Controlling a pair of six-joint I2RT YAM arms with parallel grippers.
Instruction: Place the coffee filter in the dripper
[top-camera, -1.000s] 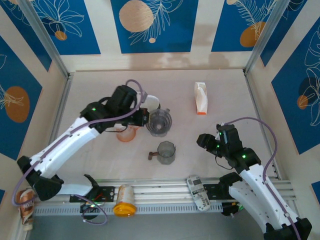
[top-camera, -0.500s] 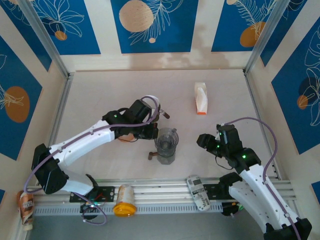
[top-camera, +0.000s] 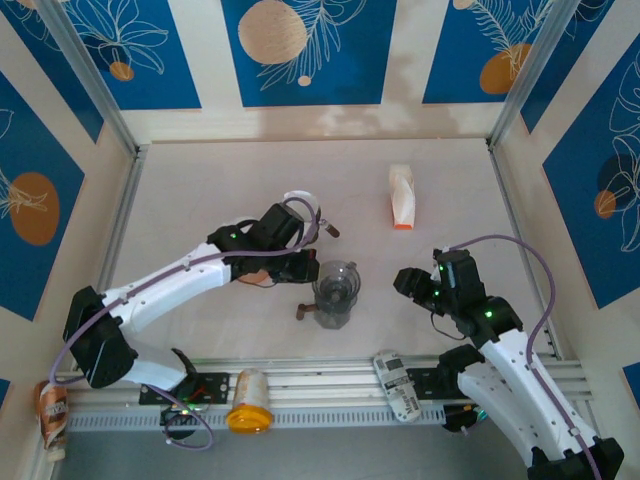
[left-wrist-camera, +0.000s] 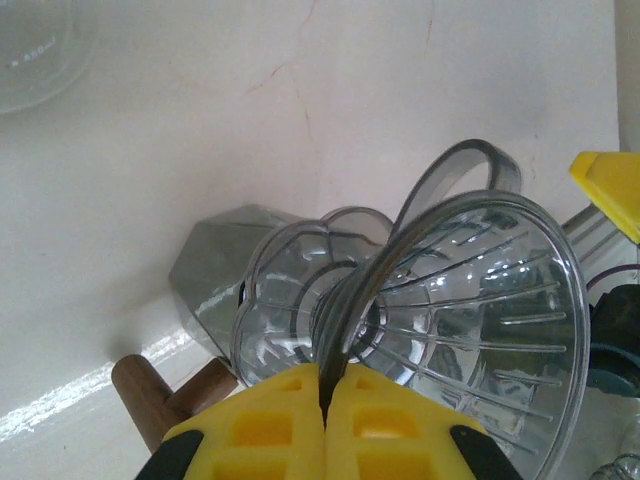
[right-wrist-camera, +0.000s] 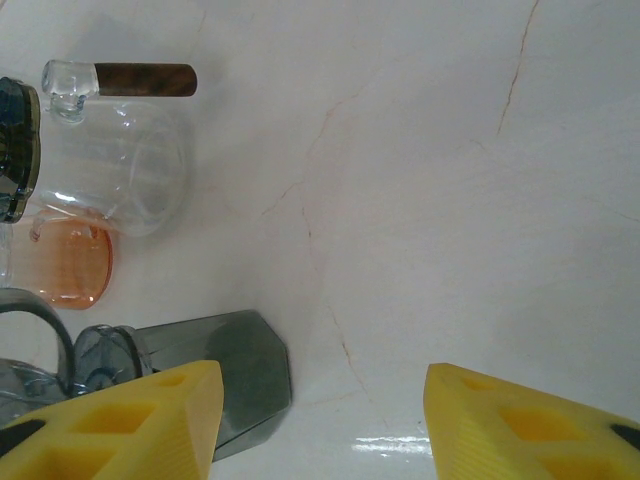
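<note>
Two grippers work over the counter (top-camera: 200, 190). The left gripper (left-wrist-camera: 325, 400) is clenched on the rim of the smoky clear dripper (left-wrist-camera: 470, 300), with the thin wall pinched between its yellow fingers (left-wrist-camera: 260, 425). The dripper is tilted at the mouth of a grey faceted cup (left-wrist-camera: 215, 270) with a wooden handle (left-wrist-camera: 150, 385); whether the two touch cannot be told. The right gripper (top-camera: 405, 282) hovers to the right of the cup, released and grasping nothing. A white packet (top-camera: 401, 197) with an orange end lies well apart toward the back; whether it is the coffee filter cannot be told.
</note>
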